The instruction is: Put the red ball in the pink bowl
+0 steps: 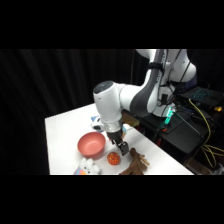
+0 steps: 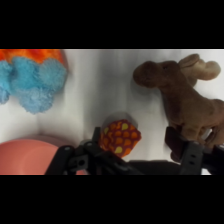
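The small red-orange ball with a bumpy, honeycomb-like surface (image 1: 113,158) (image 2: 120,138) is lying on the white table (image 1: 62,135), just beside the round dusky pink bowl (image 1: 91,144) (image 2: 22,157) and outside it. The wrist view is showing the ball's yellow-dotted cells, which the side view is blurring into a plain spot. The side view is showing the white arm's gripper (image 1: 122,149) hanging just above the ball. In the wrist view the black fingers (image 2: 186,155) are standing apart, with the ball sitting between them, ungripped. A brown plush moose (image 2: 185,95) (image 1: 136,162) and a blue-and-orange plush toy (image 2: 32,80) are lying near the ball.
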You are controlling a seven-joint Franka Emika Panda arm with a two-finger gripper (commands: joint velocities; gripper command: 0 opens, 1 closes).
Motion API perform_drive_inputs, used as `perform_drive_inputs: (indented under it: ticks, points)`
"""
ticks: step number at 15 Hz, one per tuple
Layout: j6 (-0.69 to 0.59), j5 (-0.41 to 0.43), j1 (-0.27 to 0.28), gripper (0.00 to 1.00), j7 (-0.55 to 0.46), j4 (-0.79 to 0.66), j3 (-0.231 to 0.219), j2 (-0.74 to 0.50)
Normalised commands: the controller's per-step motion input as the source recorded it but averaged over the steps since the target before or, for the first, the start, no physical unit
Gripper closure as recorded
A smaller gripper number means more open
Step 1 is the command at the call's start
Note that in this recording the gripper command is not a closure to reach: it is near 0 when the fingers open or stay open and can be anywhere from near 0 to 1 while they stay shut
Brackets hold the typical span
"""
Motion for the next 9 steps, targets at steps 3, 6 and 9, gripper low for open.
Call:
perform_drive_inputs:
  ticks: [3,6,9]
  points:
    - [0.16,-0.055,0.019,0.0,-0.08,-0.05,-0.009,0.04]
    - [0.05,-0.074,0.014,0.0,-0.11,0.17,-0.017,0.11]
    - [0.02,-0.035,0.001,0.0,-0.14,0.26,0.006,0.18]
